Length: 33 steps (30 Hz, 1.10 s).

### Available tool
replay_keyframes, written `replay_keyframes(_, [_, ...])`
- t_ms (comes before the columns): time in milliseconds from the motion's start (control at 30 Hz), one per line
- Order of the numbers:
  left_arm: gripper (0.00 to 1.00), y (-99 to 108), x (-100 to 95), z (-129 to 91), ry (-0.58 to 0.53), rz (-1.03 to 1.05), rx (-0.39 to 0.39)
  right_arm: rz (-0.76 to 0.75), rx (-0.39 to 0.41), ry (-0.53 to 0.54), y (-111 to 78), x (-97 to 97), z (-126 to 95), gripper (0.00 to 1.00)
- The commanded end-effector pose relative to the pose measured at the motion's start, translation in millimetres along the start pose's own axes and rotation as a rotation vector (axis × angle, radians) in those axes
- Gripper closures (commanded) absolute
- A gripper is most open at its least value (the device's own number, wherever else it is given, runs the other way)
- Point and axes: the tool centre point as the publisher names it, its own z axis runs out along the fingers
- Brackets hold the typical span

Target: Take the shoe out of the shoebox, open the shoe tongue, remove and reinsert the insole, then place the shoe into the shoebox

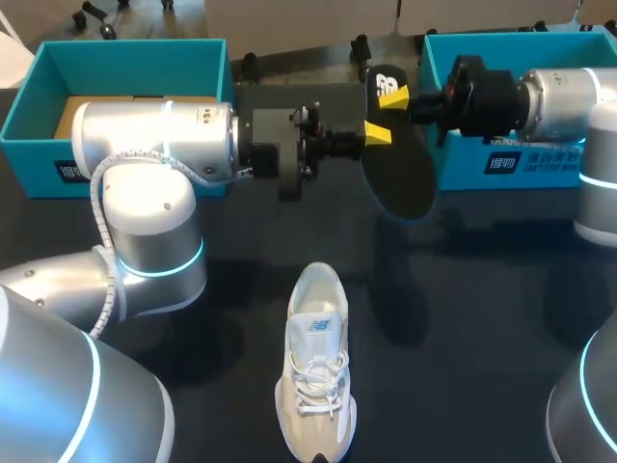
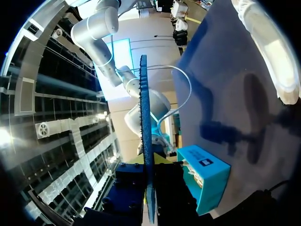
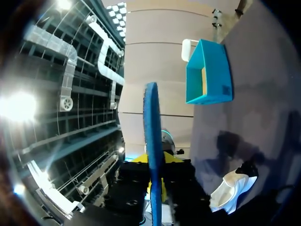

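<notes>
Right wrist | gripper (image 3: 154, 165) clamps a blue insole (image 3: 152, 132) seen edge-on, a yellow-tipped finger pressed to each face | white shoe (image 3: 233, 192) lies on the dark table (image 3: 263, 117) beside the gripper | teal shoebox (image 3: 209, 75) stands farther ahead, well apart from the shoe

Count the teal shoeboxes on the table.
2. The left shoebox sits at the far-left corner of the table; the right shoebox sits at the far-right corner. No third one shows.
</notes>
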Motion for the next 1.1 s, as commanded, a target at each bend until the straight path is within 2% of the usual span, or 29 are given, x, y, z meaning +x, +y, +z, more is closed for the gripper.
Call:
replay_keyframes(33, [1.00, -1, 0.5, -5, 0.004, 0.000, -0.003, -0.012, 0.001, -0.003, -4.6, -1.3, 1, 0.00])
replay_keyframes(300, [1.00, -6, 9.1, -39, 0.025, -0.026, -0.022, -0.034, 0.015, -0.014, -24.0, -2.0, -1, 0.00])
replay_keyframes(567, [1.00, -23, 14.3, -83, 0.047, -0.052, -0.017, -0.039, 0.018, -0.023, -42.3, -9.1, -4, 0.00])
replay_keyframes(900, [1.00, -44, 12.7, -125, 0.066, -0.196, -0.003, -0.039, 0.018, -0.023, -42.3, -9.1, -4, 0.00])
replay_keyframes(1100, [1.00, -54, 0.9, -141, 0.119, -0.409, -0.013, -0.039, 0.018, -0.023, -42.3, -9.1, -4, 0.00])
